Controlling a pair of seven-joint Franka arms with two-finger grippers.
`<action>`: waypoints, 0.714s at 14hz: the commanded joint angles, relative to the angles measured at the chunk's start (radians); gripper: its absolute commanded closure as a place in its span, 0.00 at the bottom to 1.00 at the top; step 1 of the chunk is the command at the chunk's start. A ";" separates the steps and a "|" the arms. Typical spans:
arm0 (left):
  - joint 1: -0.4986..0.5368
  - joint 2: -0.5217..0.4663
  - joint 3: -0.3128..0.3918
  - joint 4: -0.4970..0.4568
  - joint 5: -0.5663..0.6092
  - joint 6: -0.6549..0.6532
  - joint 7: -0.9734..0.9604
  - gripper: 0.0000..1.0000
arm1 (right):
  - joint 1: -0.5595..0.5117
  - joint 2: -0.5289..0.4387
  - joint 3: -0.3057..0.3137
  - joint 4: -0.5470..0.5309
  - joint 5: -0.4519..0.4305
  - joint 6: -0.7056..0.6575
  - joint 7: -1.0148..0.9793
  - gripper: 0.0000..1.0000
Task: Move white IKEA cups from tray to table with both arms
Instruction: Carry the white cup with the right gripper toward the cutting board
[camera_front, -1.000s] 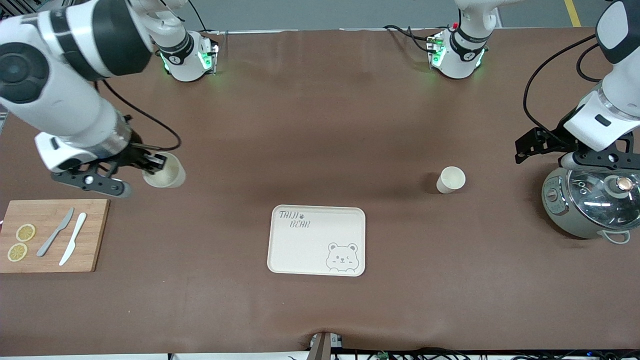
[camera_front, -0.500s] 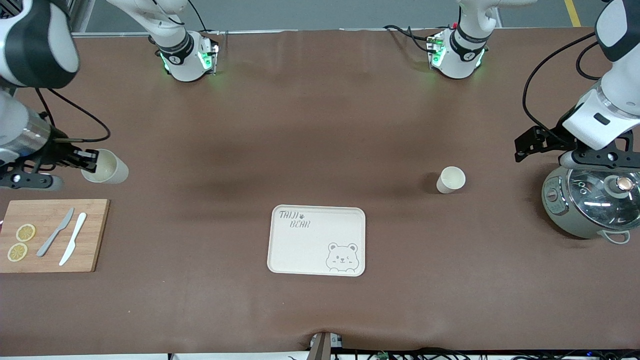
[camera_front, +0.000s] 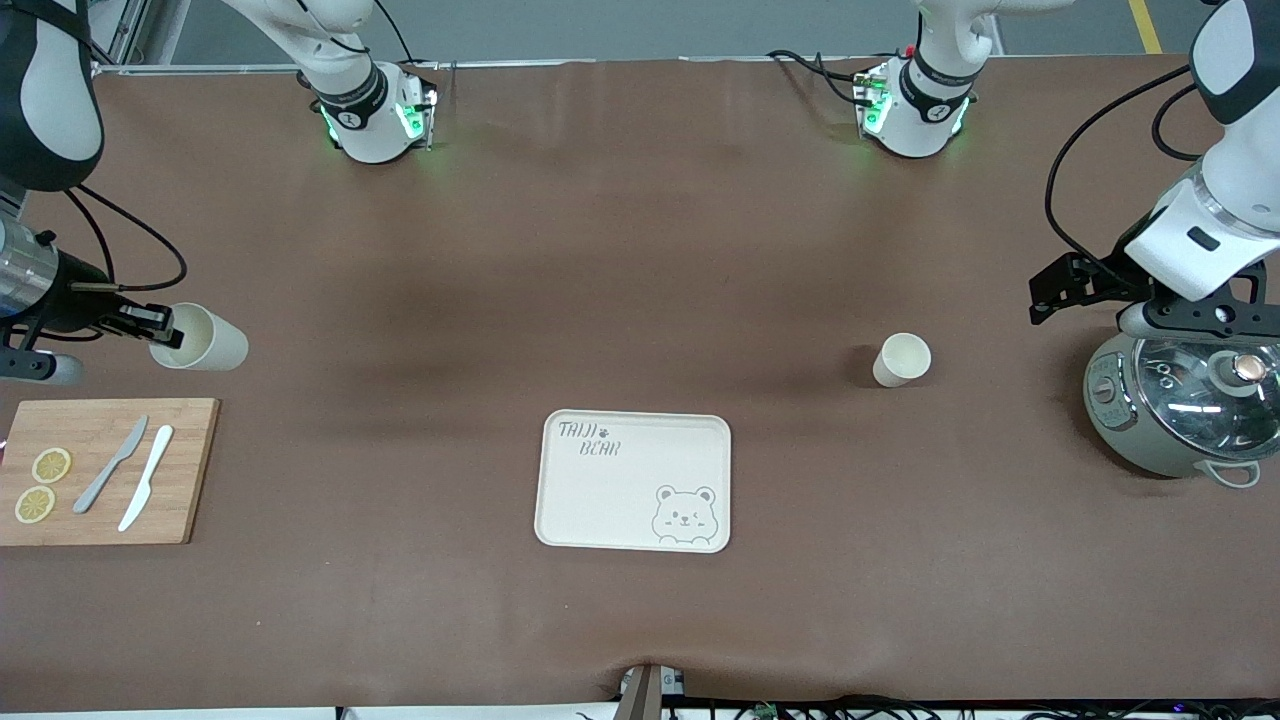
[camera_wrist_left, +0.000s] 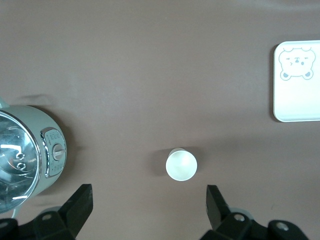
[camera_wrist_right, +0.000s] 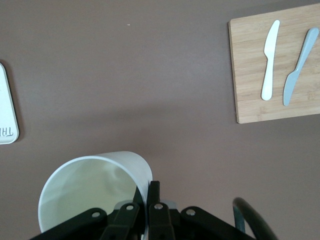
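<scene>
front view: tray (camera_front: 634, 480) bare. one cup (camera_front: 901, 359) on table (camera_front: 640, 260); left gripper (camera_wrist_left: 149, 202) spread wide, waiting above it. second cup (camera_front: 200, 338) pinched at rim by right gripper (camera_front: 150, 322), over table above board (camera_front: 100, 470). advice: lower it upright, seat base, then release.

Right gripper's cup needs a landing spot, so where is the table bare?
The right gripper holds a cup over bare mat next to the cutting board. Bare table runs between that cup and the standing cup, above the tray. It is crowded by the cooker, under the left gripper.
</scene>
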 joint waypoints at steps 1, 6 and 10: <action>-0.012 0.003 0.009 0.041 0.013 -0.019 -0.019 0.00 | -0.004 -0.034 0.009 -0.126 0.026 0.127 -0.005 1.00; -0.012 0.003 0.015 0.082 0.012 -0.048 -0.014 0.00 | 0.012 -0.003 0.010 -0.235 0.025 0.334 0.006 1.00; -0.012 0.002 0.015 0.110 0.012 -0.085 -0.018 0.00 | 0.024 0.062 0.010 -0.302 0.023 0.516 0.006 1.00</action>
